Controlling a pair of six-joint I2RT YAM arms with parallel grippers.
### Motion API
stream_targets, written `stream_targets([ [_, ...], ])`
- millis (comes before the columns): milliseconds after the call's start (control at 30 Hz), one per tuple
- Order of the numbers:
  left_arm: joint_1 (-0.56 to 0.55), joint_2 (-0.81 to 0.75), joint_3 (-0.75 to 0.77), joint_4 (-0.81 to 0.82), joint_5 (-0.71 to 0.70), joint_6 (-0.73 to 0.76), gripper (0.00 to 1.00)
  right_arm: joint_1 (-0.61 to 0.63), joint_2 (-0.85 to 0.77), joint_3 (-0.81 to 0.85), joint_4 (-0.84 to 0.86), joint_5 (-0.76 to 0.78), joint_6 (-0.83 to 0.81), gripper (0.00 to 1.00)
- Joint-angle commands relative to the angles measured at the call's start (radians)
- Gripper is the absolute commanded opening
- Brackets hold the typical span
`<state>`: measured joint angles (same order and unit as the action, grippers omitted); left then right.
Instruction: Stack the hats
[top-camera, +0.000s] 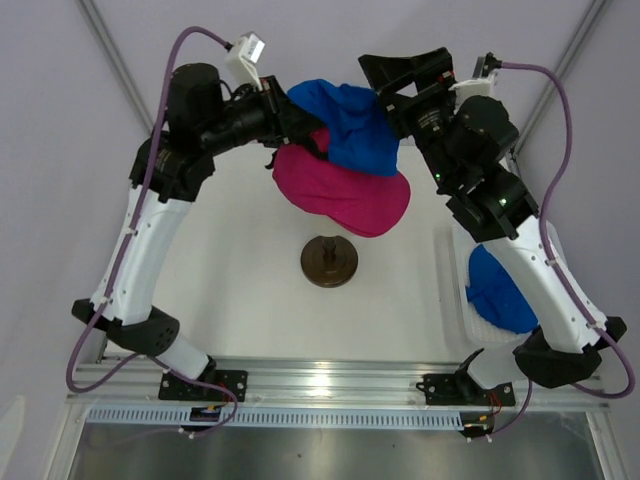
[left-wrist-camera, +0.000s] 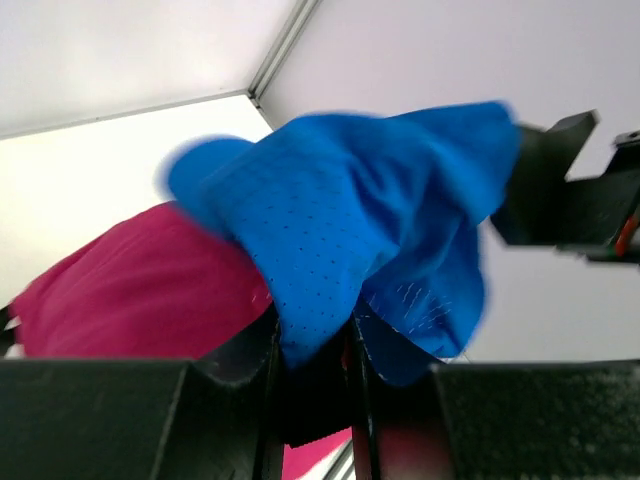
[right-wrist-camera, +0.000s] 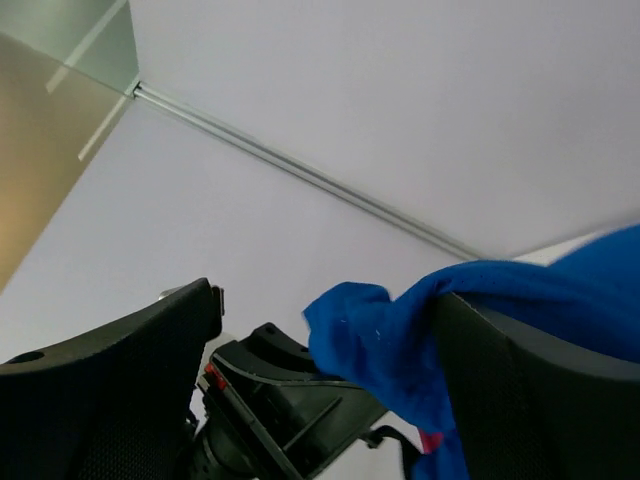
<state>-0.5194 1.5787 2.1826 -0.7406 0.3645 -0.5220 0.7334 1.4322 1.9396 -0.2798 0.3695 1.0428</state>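
Observation:
My left gripper (top-camera: 298, 132) (left-wrist-camera: 310, 338) is raised above the back of the table. It is shut on the edge of a royal blue hat (top-camera: 350, 122) (left-wrist-camera: 350, 210). The blue hat lies bunched on top of a magenta-pink one, which sits below it. My right gripper (top-camera: 386, 88) (right-wrist-camera: 328, 305) faces the left one with its jaws wide apart. The blue hat's fabric (right-wrist-camera: 400, 335) drapes against its right finger (right-wrist-camera: 540, 390), not clamped. A second blue hat (top-camera: 500, 292) lies at the right, partly hidden under my right arm.
A dark round stand (top-camera: 329, 262) sits at the table's middle, with the pink hat resting on it. The second blue hat rests in a white tray (top-camera: 470, 318) at the right edge. Grey tent walls close in behind both grippers.

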Motion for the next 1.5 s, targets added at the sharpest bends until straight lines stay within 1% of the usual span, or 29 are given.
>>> stream_targets([
  [0, 0.061, -0.089, -0.01, 0.009, 0.154, 0.005, 0.01, 0.004, -0.075, 0.09, -0.025, -0.003, -0.248, 0.91],
  [133, 0.082, -0.095, -0.007, -0.026, 0.223, 0.022, 0.01, 0.003, -0.122, 0.09, -0.062, 0.02, -0.392, 0.92],
  [200, 0.087, -0.088, -0.009, -0.057, 0.244, 0.039, 0.01, -0.008, -0.127, 0.114, -0.12, 0.029, -0.444, 0.92],
  [267, 0.093, -0.075, -0.003, -0.083, 0.238, 0.054, 0.01, -0.032, -0.13, 0.128, -0.159, -0.021, -0.483, 0.95],
  [300, 0.097, -0.059, -0.001, -0.113, 0.232, 0.06, 0.01, -0.107, -0.13, 0.128, -0.166, -0.17, -0.466, 0.96],
  [367, 0.104, -0.048, -0.009, -0.12, 0.22, 0.059, 0.01, -0.191, -0.115, 0.104, -0.132, -0.387, -0.358, 0.94],
  [400, 0.105, -0.045, -0.014, -0.109, 0.209, 0.054, 0.01, -0.221, -0.102, 0.099, -0.119, -0.55, -0.315, 0.92],
  [433, 0.105, -0.042, -0.035, -0.1, 0.2, 0.051, 0.01, -0.238, -0.086, 0.102, -0.118, -0.587, -0.275, 0.91],
  [500, 0.11, -0.037, -0.043, -0.082, 0.2, 0.042, 0.01, -0.235, -0.041, 0.13, -0.16, -0.603, -0.286, 0.9],
  [533, 0.113, -0.028, -0.038, -0.08, 0.198, 0.042, 0.01, -0.242, -0.029, 0.146, -0.191, -0.575, -0.299, 0.91],
  [567, 0.124, -0.023, -0.029, -0.083, 0.198, 0.039, 0.01, -0.246, -0.018, 0.166, -0.266, -0.555, -0.337, 0.91],
  [633, 0.137, -0.01, -0.003, -0.103, 0.2, 0.04, 0.01, -0.255, -0.006, 0.196, -0.32, -0.511, -0.386, 0.91],
  [733, 0.176, 0.012, 0.058, -0.131, 0.202, 0.05, 0.01, -0.279, -0.039, 0.148, -0.381, -0.428, -0.458, 0.94],
  [800, 0.203, 0.032, 0.117, -0.167, 0.192, 0.066, 0.01, -0.343, -0.068, 0.092, -0.389, -0.429, -0.464, 0.96],
  [867, 0.229, 0.049, 0.153, -0.203, 0.198, 0.08, 0.01, -0.408, -0.121, -0.019, -0.357, -0.48, -0.449, 0.96],
  [900, 0.234, 0.062, 0.17, -0.21, 0.208, 0.095, 0.01, -0.484, -0.136, -0.056, -0.342, -0.557, -0.423, 0.96],
  [967, 0.239, 0.072, 0.183, -0.226, 0.215, 0.112, 0.01, -0.558, -0.165, -0.149, -0.3, -0.641, -0.396, 0.95],
  [1000, 0.239, 0.079, 0.183, -0.239, 0.223, 0.134, 0.01, -0.613, -0.17, -0.177, -0.283, -0.728, -0.386, 0.95],
  [1033, 0.239, 0.081, 0.184, -0.247, 0.223, 0.143, 0.01, -0.63, -0.173, -0.204, -0.266, -0.769, -0.363, 0.95],
  [1067, 0.239, 0.086, 0.181, -0.252, 0.225, 0.16, 0.01, -0.647, -0.174, -0.258, -0.215, -0.817, -0.354, 0.95],
  [1100, 0.239, 0.093, 0.178, -0.27, 0.226, 0.168, 0.01, -0.66, -0.174, -0.287, -0.176, -0.908, -0.343, 0.95],
  [1133, 0.239, 0.098, 0.18, -0.279, 0.218, 0.175, 0.01, -0.66, -0.173, -0.31, -0.114, -0.941, -0.331, 0.94],
  [1200, 0.239, 0.101, 0.174, -0.299, 0.212, 0.194, 0.01, -0.661, -0.159, -0.355, -0.069, -1.0, -0.325, 0.94],
  [1333, 0.239, 0.089, 0.12, -0.293, 0.205, 0.206, 0.01, -0.661, -0.125, -0.384, 0.029, -1.049, -0.303, 0.95],
  [1467, 0.239, 0.075, 0.082, -0.275, 0.194, 0.206, 0.01, -0.651, -0.093, -0.409, 0.076, -1.07, -0.258, 0.94],
])
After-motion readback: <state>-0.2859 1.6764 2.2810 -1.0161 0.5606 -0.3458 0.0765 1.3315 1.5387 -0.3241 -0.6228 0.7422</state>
